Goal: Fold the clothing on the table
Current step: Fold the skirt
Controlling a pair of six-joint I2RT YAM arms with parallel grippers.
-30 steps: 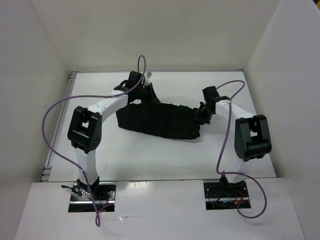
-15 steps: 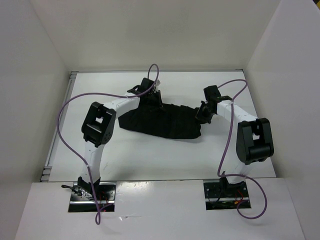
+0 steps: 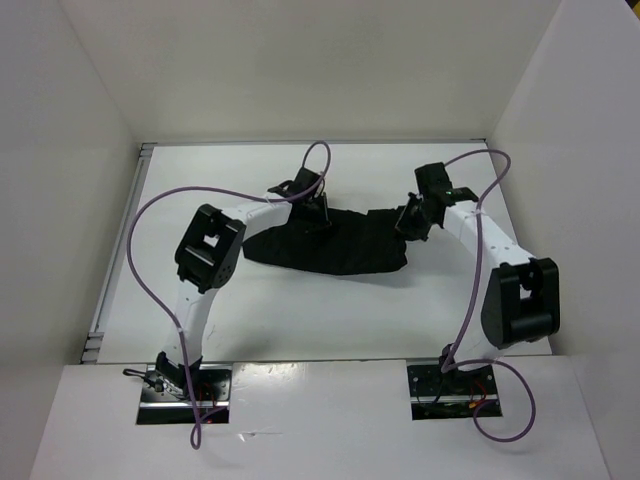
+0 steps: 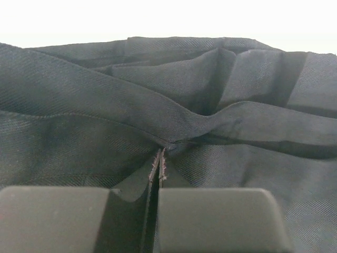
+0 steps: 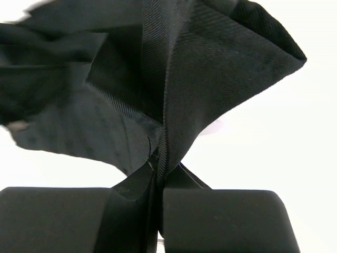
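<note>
Left claw (image 3: 319,214) moved right, pinching clothing (image 3: 330,247), right claw (image 3: 410,222) pinching its right corner

Plain white left panel (image 3: 60,170), white far panel (image 3: 310,70), white right panel (image 3: 575,170), grey metal rail (image 3: 118,250) at the left panel's foot, white near ledge (image 3: 320,425), even soft light

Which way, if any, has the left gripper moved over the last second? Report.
Yes. The left gripper, shut on the clothing, has moved right and nearer, away from the far edge of the table.
</note>
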